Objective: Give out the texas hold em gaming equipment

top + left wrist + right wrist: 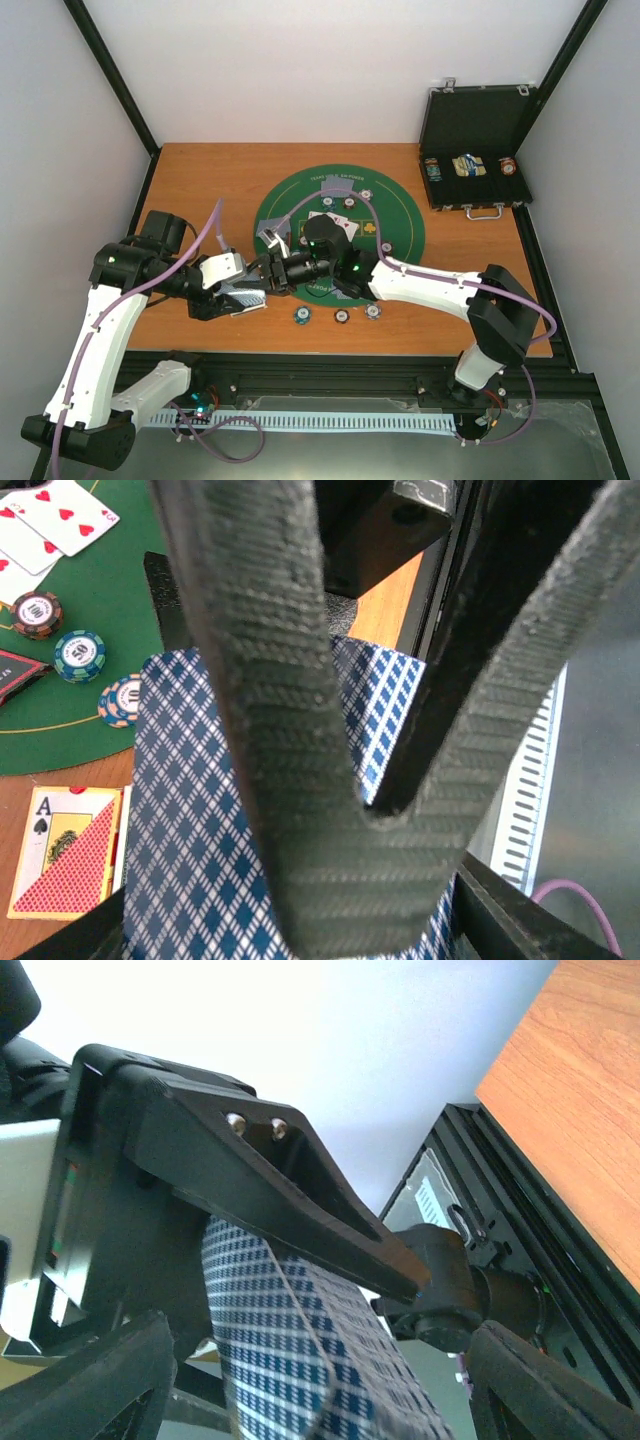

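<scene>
Playing cards (190, 860), blue diamond-patterned, pinched in ribbed left hand (248, 292).

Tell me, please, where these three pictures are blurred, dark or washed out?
Top external: even light, soft shadows, poker chips small but distinct. Left wrist: the left gripper's fingers and the playing cards are sharp; the right edge is washed out. Right wrist: the wall is blown out, and the right gripper's fingers sit dim and soft.

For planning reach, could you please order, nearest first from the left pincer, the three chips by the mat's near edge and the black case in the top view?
1. Left chip, just right of the left pincer.
2. Middle chip.
3. Right chip.
4. Black case, far right corner.
</scene>
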`<state>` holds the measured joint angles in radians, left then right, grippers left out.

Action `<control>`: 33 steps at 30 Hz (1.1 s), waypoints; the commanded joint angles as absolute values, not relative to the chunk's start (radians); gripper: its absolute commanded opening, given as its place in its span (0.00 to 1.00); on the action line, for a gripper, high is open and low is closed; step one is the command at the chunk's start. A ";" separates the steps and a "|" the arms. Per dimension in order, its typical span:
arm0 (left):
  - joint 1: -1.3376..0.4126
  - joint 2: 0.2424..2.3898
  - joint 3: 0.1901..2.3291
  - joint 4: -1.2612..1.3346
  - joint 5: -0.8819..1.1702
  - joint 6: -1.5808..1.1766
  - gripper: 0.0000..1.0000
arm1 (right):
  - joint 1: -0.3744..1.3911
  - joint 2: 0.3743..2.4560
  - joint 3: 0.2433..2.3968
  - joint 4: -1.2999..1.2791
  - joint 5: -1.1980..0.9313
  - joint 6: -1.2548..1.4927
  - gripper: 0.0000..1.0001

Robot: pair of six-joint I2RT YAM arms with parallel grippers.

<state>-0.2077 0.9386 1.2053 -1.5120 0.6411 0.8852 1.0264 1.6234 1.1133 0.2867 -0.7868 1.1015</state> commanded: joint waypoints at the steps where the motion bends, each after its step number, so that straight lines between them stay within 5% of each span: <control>1: -0.207 0.928 1.230 -1.510 0.680 0.882 0.13 | 1.037 1.654 1.143 0.349 -0.798 1.128 0.80; 8: -0.207 0.918 1.232 -1.509 0.675 0.881 0.13 | 1.032 1.677 1.096 0.363 -0.803 1.133 0.76; 20: -0.207 0.914 1.241 -1.506 0.682 0.878 0.13 | 0.983 1.608 0.926 0.432 -0.782 1.178 0.55; 33: -0.207 0.909 1.238 -1.506 0.674 0.878 0.13 | 0.961 1.493 0.909 0.342 -0.754 1.157 0.22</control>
